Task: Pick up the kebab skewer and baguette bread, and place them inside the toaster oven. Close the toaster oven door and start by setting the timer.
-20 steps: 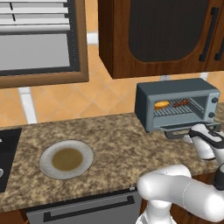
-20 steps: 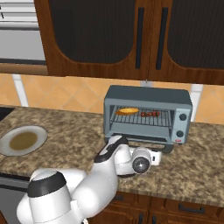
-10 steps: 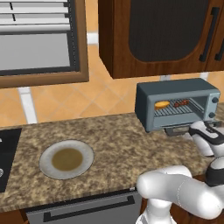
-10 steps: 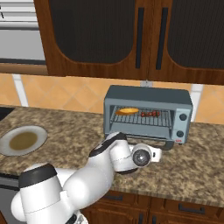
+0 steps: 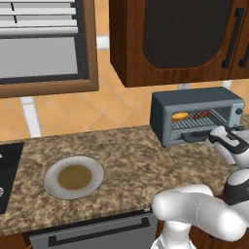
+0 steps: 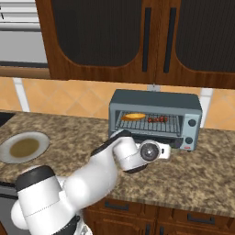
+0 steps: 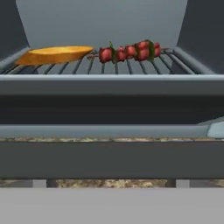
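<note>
Glossy white, rounded, tube-shaped robot arm (image 6: 92,176) with black joint bands, a dark-capped shoulder segment and a grey circular disc at the wrist.

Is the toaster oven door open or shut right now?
Open: the toaster oven door is folded down, leaving baguette bread and kebab skewer exposed on the rack.

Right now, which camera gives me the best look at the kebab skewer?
The hand view: the kebab skewer lies close up on the rack, chunks distinct, beside the baguette bread. Both base views show it as a small dark streak inside the toaster oven.
</note>
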### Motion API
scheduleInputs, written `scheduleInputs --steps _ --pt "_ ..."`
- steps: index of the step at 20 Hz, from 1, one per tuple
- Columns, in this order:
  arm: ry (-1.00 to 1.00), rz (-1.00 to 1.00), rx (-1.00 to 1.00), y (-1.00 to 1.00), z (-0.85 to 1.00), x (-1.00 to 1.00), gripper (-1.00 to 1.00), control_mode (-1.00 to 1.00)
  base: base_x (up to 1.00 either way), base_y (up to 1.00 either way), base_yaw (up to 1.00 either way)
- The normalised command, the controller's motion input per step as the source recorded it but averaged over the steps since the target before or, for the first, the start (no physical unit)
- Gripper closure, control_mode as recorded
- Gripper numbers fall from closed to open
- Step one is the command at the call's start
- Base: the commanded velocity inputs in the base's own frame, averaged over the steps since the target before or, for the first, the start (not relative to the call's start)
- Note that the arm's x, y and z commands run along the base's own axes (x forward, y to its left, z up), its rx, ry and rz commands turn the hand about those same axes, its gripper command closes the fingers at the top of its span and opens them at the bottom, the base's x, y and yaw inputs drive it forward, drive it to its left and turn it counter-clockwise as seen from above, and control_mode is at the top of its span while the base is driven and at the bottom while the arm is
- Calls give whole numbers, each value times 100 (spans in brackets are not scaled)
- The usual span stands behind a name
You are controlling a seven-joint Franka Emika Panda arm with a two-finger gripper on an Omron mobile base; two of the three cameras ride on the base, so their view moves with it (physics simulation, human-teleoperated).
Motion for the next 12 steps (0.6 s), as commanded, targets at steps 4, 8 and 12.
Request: scheduleInputs --steps 4,8,12 --pt "0 0 5 0 76 52 -100 -100 0 0 0" --pt "0 0 5 0 71 58 -100 -100 0 0 0" --pt "0 0 3 0 33 50 -100 -100 0 0 0"
